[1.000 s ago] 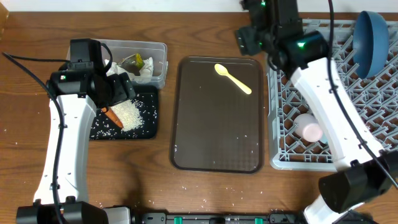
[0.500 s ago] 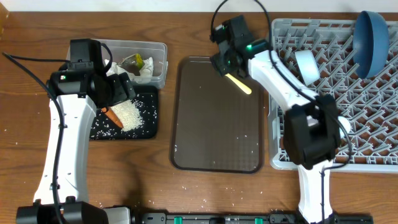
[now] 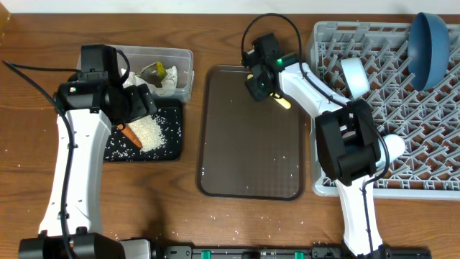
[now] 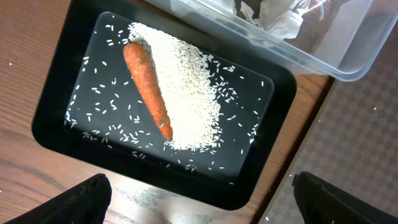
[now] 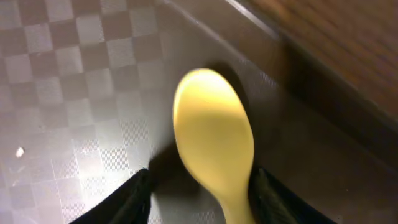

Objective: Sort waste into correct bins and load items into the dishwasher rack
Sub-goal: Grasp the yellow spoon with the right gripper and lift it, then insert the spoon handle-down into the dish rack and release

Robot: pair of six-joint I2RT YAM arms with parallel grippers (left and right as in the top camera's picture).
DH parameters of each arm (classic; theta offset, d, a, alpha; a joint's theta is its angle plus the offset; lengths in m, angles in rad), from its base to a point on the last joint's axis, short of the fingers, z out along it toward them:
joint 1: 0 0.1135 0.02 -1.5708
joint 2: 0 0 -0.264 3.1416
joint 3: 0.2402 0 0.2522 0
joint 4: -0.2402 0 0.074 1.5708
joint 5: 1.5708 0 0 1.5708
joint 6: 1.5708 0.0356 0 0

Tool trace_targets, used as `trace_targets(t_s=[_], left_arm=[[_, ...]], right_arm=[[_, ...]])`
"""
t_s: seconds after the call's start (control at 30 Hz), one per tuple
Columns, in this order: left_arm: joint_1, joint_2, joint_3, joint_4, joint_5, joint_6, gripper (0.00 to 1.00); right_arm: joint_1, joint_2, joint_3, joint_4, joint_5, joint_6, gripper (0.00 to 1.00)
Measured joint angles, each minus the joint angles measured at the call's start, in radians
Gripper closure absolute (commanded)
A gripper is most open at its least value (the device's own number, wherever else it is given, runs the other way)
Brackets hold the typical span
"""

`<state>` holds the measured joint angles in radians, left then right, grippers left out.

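Spoon [image 5: 214,134] between unclenched right jaws, near far rim of brown tray [image 3: 244,158]; left jaws wide apart over black tray [image 4: 261,155]

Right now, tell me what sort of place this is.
Probably a staged dish-clearing station: a wooden table holds a large grey plastic pegged dishwasher rack, a brown rectangular serving tray, and a shallow black rectangular tray with an orange carrot and white rice.

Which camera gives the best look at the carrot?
Left wrist: the whole carrot lies beside the rice in the black tray. Overhead, it looks small, partly under the left arm. The right wrist view misses it.
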<state>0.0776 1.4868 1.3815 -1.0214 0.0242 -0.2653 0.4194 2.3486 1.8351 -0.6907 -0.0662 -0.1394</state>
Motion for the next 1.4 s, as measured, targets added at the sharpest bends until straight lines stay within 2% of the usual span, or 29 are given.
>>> trace_targets(t_s=[0.07,0.13,0.33,0.73,0.93,1.07,1.17,1.4], left_arm=[[0.000,0.000,0.000,0.000,0.000,0.000,0.04],[0.000,0.000,0.000,0.000,0.000,0.000,0.04],[0.000,0.000,0.000,0.000,0.000,0.000,0.04],[0.000,0.000,0.000,0.000,0.000,0.000,0.04],[0.000,0.000,0.000,0.000,0.000,0.000,0.04],[0.000,0.000,0.000,0.000,0.000,0.000,0.04],[0.000,0.000,0.000,-0.001,0.000,0.000,0.04],[0.000,0.000,0.000,0.000,0.000,0.000,0.04]], right_arm=[[0.000,0.000,0.003,-0.020,0.006,-0.008,0.72],[-0.003,-0.002,0.006,-0.046,0.010,-0.007,0.81],[-0.004,-0.007,0.014,-0.124,0.013,-0.009,0.99],[-0.005,-0.010,0.028,-0.195,-0.057,0.008,0.99],[-0.005,-0.035,0.067,-0.310,-0.101,0.029,0.99],[-0.012,-0.159,0.105,-0.405,-0.109,0.069,0.99],[-0.040,-0.319,0.136,-0.489,-0.118,0.122,0.99],[-0.222,-0.622,0.168,-0.697,-0.079,0.224,0.99]])
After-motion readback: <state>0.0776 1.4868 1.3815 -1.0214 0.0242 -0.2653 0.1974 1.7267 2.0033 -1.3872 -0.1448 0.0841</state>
